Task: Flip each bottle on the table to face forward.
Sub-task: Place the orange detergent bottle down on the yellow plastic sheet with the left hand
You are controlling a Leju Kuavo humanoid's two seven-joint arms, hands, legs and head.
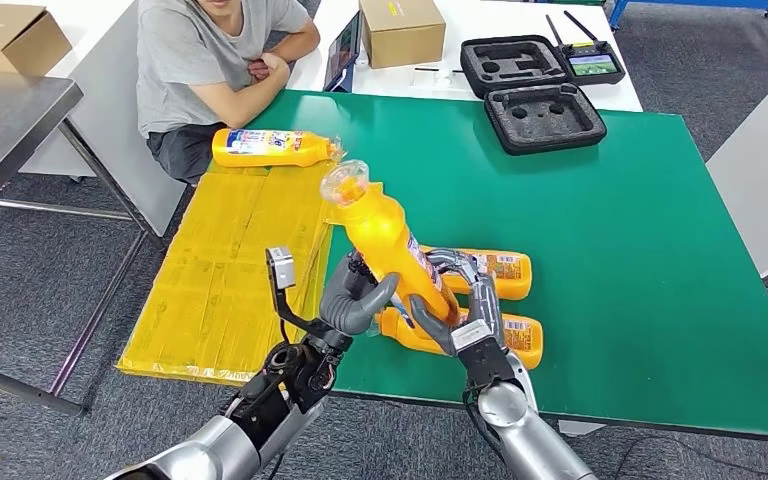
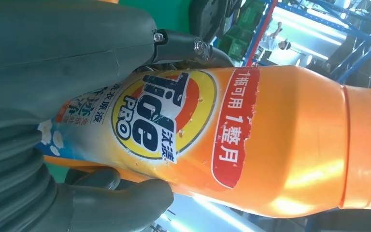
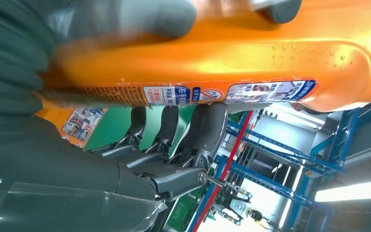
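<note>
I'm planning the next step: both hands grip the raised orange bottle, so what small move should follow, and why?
Probably open the right hand, leaving the bottle in the left hand. Left robot hand and right robot hand hold it tilted above two lying bottles, so the left can keep hold of it.

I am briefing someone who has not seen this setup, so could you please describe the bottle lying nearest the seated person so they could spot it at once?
Start from the green table, then look to the yellow sheet along its left side. At the sheet's far end, in front of the seated person, lies an orange bottle on its side. Unlike the other bottles, it lies alone, far from both robot hands.
</note>
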